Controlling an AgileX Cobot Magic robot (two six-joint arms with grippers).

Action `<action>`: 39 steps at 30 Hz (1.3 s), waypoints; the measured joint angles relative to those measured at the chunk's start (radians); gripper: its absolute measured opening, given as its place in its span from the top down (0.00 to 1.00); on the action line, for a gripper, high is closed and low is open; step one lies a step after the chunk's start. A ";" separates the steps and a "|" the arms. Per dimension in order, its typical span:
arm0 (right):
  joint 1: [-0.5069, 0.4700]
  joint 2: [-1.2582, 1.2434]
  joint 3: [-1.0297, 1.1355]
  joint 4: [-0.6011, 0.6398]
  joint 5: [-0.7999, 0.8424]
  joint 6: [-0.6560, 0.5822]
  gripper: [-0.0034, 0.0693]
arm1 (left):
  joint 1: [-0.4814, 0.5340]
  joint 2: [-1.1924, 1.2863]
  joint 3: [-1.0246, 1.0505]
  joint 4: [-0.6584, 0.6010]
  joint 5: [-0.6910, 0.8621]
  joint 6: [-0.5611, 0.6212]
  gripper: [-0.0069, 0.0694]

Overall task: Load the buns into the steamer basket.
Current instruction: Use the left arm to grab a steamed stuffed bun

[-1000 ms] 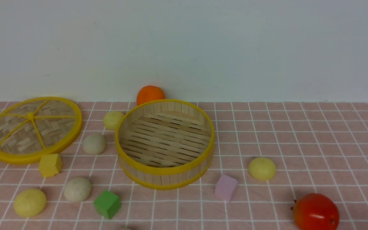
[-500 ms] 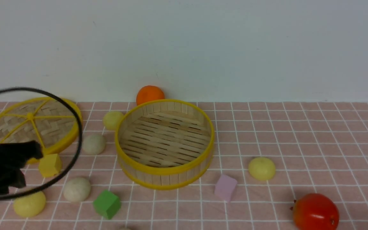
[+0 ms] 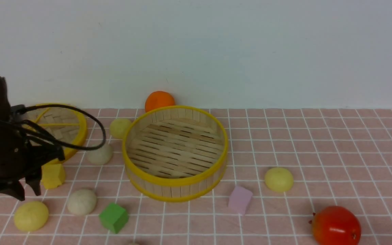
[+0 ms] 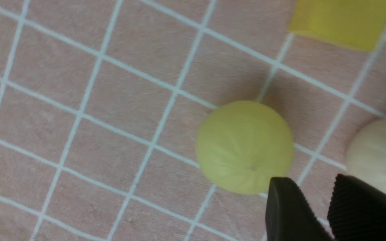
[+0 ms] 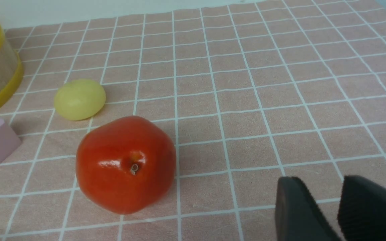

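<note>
Empty steamer basket (image 3: 176,182) stands upright — two yellow buns (image 3: 120,127) and two white buns (image 3: 82,201) lie scattered left of it, one yellow bun (image 3: 279,179) to its right.

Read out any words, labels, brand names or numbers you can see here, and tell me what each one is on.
None: no view shows any readable text. The steamer basket, lid, buns, coloured cubes, orange ball and red fruit are all unmarked; the pink cloth carries only a plain white grid.
</note>
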State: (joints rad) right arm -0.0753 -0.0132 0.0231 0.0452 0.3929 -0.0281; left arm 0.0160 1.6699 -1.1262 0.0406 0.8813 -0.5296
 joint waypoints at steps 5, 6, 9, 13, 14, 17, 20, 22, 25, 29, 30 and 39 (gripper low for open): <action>0.000 0.000 0.000 0.000 0.000 0.000 0.62 | 0.043 0.001 0.000 -0.041 0.004 0.037 0.59; 0.000 0.000 0.000 0.000 0.000 0.000 0.62 | 0.048 0.002 0.000 -0.041 -0.001 0.043 0.59; 0.000 0.000 0.000 0.000 0.000 0.000 0.62 | 0.047 0.013 0.000 -0.041 -0.009 0.044 0.59; 0.000 0.000 0.000 0.000 0.000 0.000 0.62 | 0.047 0.040 0.000 -0.041 -0.009 0.044 0.59; 0.000 0.000 0.000 0.000 0.000 0.000 0.62 | 0.047 0.057 0.000 -0.041 -0.008 0.044 0.59; 0.000 0.000 0.000 0.000 0.000 0.000 0.62 | 0.047 0.080 0.000 -0.035 -0.006 0.044 0.59; 0.000 0.000 0.000 0.000 0.000 0.000 0.62 | 0.047 0.115 0.000 -0.025 -0.032 0.040 0.59; 0.000 0.000 0.000 0.000 0.000 0.000 0.62 | 0.047 0.130 0.000 -0.024 -0.041 0.040 0.59; 0.000 0.000 0.000 0.000 0.000 0.000 0.62 | 0.047 0.151 0.000 -0.022 -0.048 0.041 0.59; 0.000 0.000 0.000 0.000 0.000 0.000 0.62 | 0.047 0.165 -0.001 -0.022 -0.056 0.047 0.60; 0.000 0.000 0.000 0.000 0.000 0.000 0.62 | 0.047 0.166 -0.001 -0.022 -0.056 0.051 0.60; 0.000 0.000 0.000 0.000 0.000 0.000 0.62 | 0.047 0.159 -0.007 -0.041 -0.031 0.086 0.89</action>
State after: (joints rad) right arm -0.0753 -0.0132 0.0231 0.0452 0.3929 -0.0281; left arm 0.0634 1.8285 -1.1332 0.0000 0.8505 -0.4440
